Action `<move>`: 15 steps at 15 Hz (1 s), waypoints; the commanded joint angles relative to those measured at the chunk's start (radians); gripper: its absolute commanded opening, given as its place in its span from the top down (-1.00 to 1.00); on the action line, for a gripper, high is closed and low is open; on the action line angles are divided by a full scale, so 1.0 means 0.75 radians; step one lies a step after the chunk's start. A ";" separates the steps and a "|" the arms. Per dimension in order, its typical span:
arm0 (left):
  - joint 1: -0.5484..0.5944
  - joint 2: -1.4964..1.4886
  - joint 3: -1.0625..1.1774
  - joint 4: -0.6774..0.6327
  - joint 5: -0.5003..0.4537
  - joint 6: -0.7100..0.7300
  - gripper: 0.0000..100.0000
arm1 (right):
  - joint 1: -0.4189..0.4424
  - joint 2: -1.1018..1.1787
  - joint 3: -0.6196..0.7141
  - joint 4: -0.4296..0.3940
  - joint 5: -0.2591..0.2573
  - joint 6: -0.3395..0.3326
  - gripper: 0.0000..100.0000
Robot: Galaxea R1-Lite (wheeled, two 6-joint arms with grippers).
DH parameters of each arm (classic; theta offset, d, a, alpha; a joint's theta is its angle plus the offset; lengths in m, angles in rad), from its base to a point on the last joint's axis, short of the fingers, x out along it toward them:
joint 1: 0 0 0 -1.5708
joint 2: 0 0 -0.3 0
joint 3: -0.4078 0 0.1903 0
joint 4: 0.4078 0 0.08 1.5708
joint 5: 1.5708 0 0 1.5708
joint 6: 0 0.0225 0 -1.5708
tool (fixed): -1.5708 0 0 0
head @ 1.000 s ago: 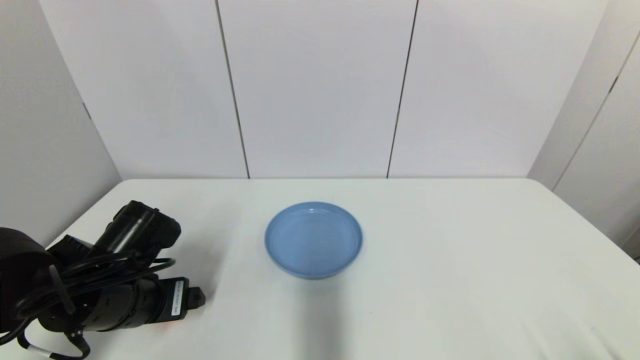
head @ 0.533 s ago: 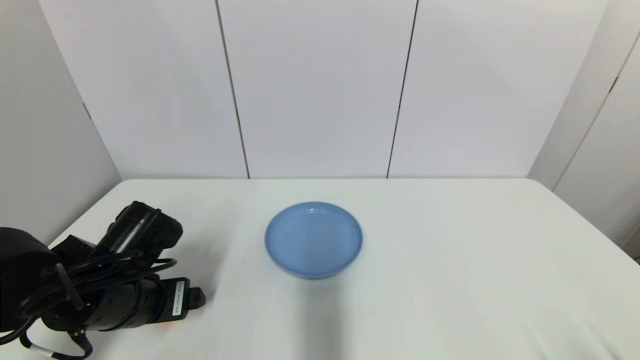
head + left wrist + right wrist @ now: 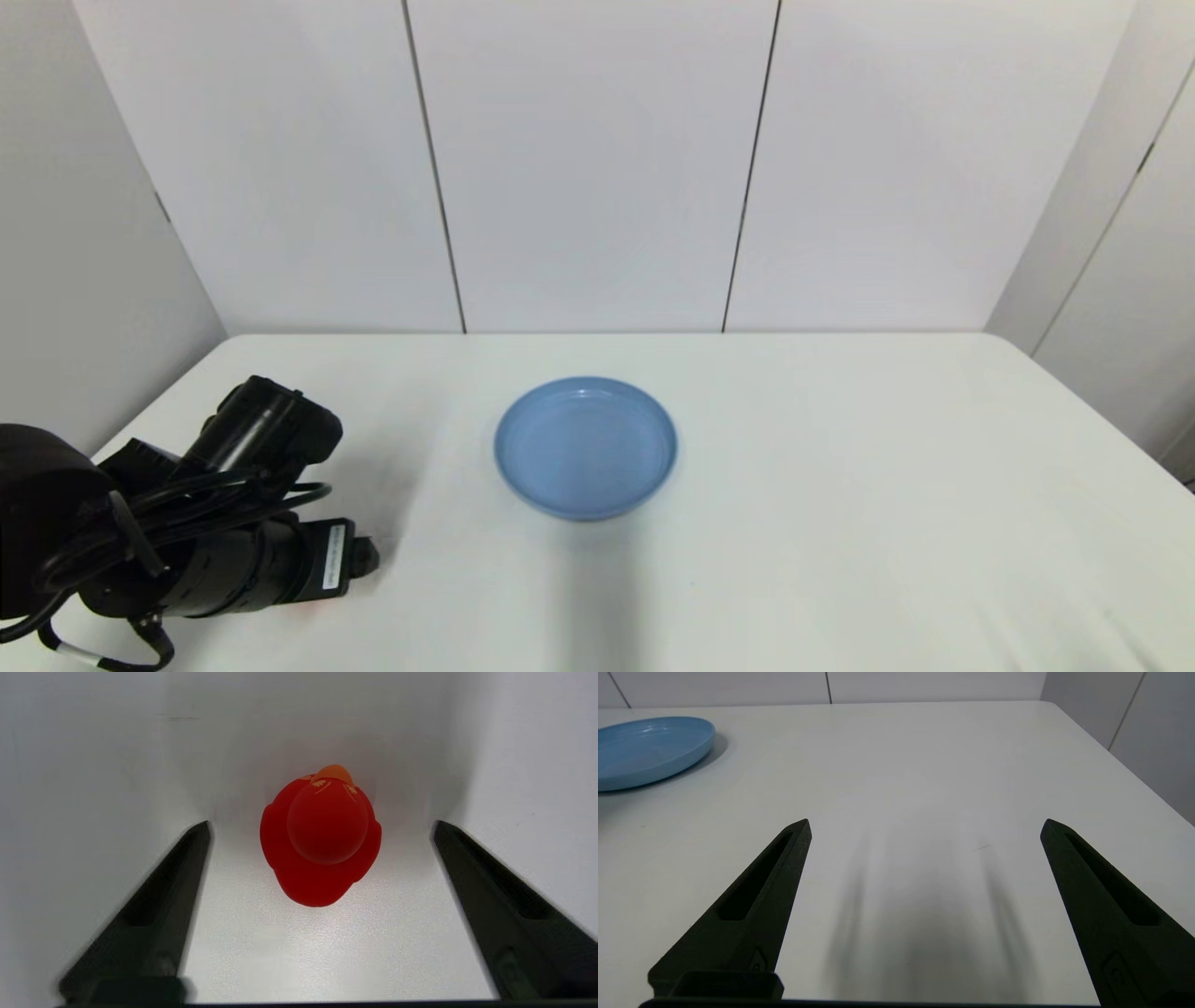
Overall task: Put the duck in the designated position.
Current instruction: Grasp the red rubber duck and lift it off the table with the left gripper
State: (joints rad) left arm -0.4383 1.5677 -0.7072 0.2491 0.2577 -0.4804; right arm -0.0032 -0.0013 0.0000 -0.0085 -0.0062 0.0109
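While the left pincer (image 3: 320, 826) gapes around the duck (image 3: 320, 840), untouched, blue plate (image 3: 585, 448) well apart, right pincer (image 3: 924, 826) released.

Table (image 3: 840, 485): white, bare-topped, rounded far corners.
Back wall (image 3: 597, 168): pale panels split by two dark vertical seams, rising straight behind the table.
Side walls: grey, flanking the table.
Light: soft, faint shadows on the table.

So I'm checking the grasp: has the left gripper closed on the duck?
No, the left gripper is open, both fingers standing clear of the duck on either side.
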 commanded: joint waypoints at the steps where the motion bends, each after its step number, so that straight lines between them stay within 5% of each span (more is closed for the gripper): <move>1: -0.001 0.002 0.000 0.003 0.002 -0.004 1.00 | 0.000 0.002 0.000 -0.001 0.000 0.000 -1.00; 15: -0.013 0.006 -0.194 0.003 0.002 0.013 1.00 | 0.000 0.002 0.000 -0.001 0.000 0.000 -1.00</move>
State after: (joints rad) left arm -0.4421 1.5672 -0.7745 0.2534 0.2577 -0.4777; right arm -0.0032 -0.0013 0.0000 -0.0089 -0.0057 0.0104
